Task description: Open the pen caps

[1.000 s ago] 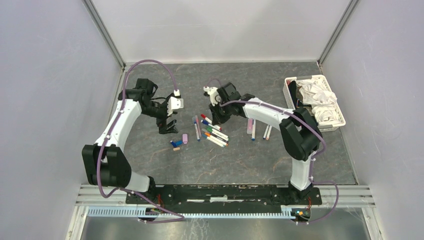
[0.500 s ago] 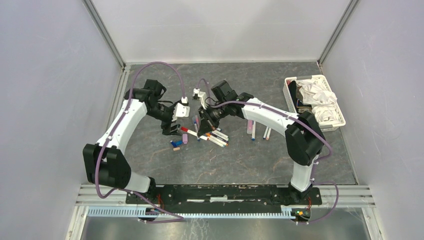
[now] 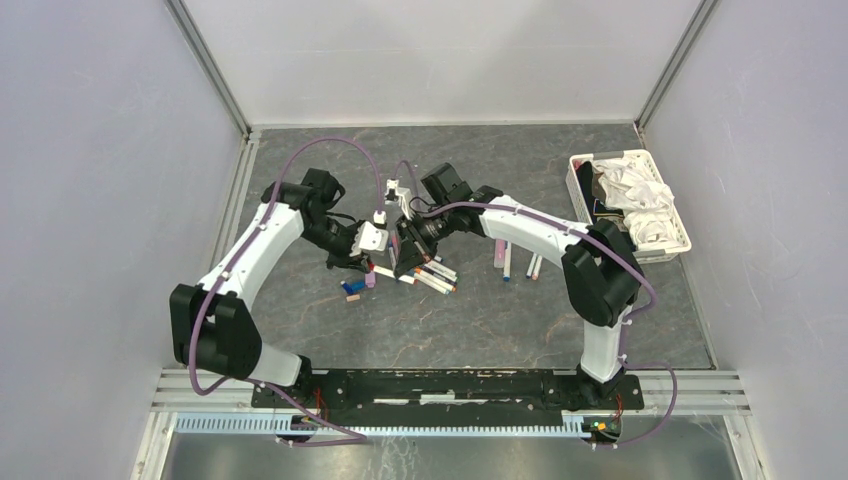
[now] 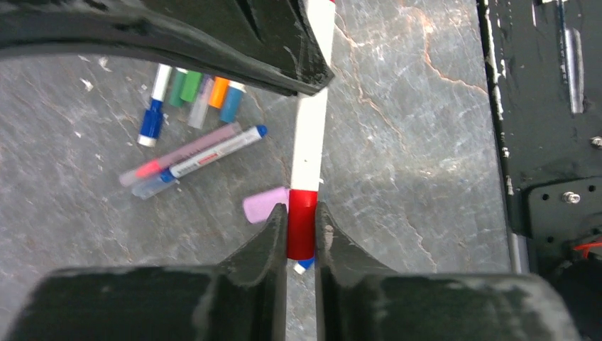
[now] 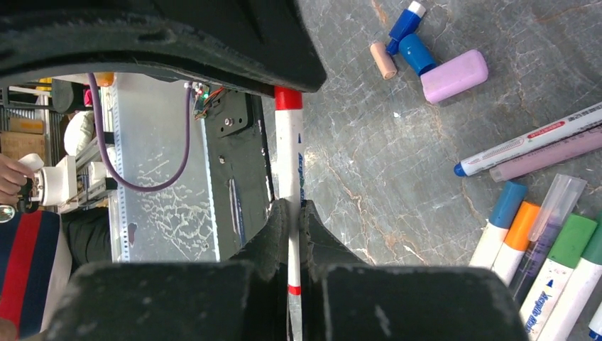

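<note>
A white pen (image 5: 289, 153) with a red cap (image 4: 302, 224) hangs level above the table between my two grippers. My left gripper (image 4: 302, 213) is shut on the red cap, one finger on each side. My right gripper (image 5: 289, 206) is shut on the white barrel (image 4: 310, 142). From above, the left gripper (image 3: 362, 262) and the right gripper (image 3: 405, 260) nearly meet at mid-table. Loose pen caps lie below them: a lilac cap (image 5: 454, 75), a blue cap (image 5: 417, 55) and a beige cap (image 5: 384, 60).
Several capped pens (image 3: 432, 272) lie in a heap just right of the grippers, and more pens (image 3: 505, 258) lie further right. A white basket (image 3: 683, 235) of white cloth stands at the back right. Grey walls enclose the table.
My left gripper has moved right to the pen and shut on its red cap. The right arm swung left with the pen a second ago and now holds still.
</note>
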